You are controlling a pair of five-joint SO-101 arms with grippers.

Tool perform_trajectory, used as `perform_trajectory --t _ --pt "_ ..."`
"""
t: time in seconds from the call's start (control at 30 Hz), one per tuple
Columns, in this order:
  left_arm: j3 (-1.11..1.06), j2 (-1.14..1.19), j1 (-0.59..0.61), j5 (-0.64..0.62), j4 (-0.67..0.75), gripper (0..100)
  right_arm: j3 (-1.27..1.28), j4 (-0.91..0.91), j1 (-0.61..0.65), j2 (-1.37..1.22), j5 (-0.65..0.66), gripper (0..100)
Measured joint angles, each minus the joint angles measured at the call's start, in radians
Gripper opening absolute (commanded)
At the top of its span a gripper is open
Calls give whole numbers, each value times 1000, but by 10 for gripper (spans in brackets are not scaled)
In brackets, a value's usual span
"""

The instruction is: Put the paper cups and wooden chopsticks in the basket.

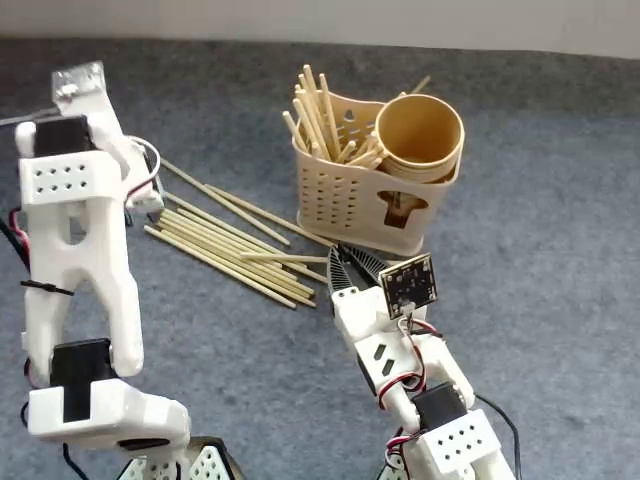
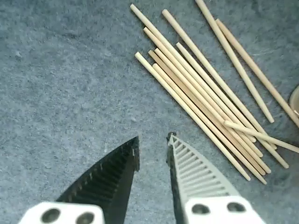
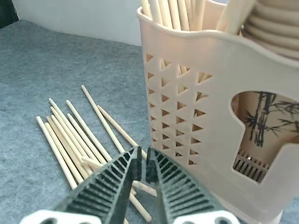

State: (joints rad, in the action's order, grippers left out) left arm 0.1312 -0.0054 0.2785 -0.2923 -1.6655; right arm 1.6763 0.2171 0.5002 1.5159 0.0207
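Note:
A cream plastic basket [image 1: 350,195] [image 3: 187,70] holds stacked paper cups [image 1: 420,135] [image 3: 271,23] and several upright wooden chopsticks [image 1: 320,115] [image 3: 173,9]. More chopsticks [image 1: 230,250] [image 2: 205,98] [image 3: 70,135] lie loose in a bundle on the grey cloth, left of the basket. My left gripper [image 2: 154,138] hangs open over bare cloth just short of the bundle's near ends, nothing between its fingers. My right gripper [image 1: 345,262] [image 3: 142,153] is low in front of the basket's near corner, its fingers almost together. One stray chopstick [image 3: 149,189] lies crosswise on the cloth under them.
Grey cloth [image 1: 560,250] covers the table, with open room to the right of the basket and at the far left. The left arm's white body [image 1: 75,250] stands tall beside the bundle. A pale wall runs along the table's back edge.

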Motion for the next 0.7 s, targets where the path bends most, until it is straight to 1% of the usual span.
perform_trajectory --t 0.2,0.33,0.47,0.57,0.63,0.7 --pt "-275 2 6 0 207 115 0 0 0 0 0 33" --pt "-397 2 6 0 338 116 0 0 0 0 0 33" --pt "-466 3 6 0 457 121 0 0 0 0 0 33" --pt "-496 41 6 0 548 145 0 0 0 0 0 33" --pt "-494 95 6 0 588 146 0 0 0 0 0 33" --pt "-473 169 6 0 598 146 0 0 0 0 0 33"
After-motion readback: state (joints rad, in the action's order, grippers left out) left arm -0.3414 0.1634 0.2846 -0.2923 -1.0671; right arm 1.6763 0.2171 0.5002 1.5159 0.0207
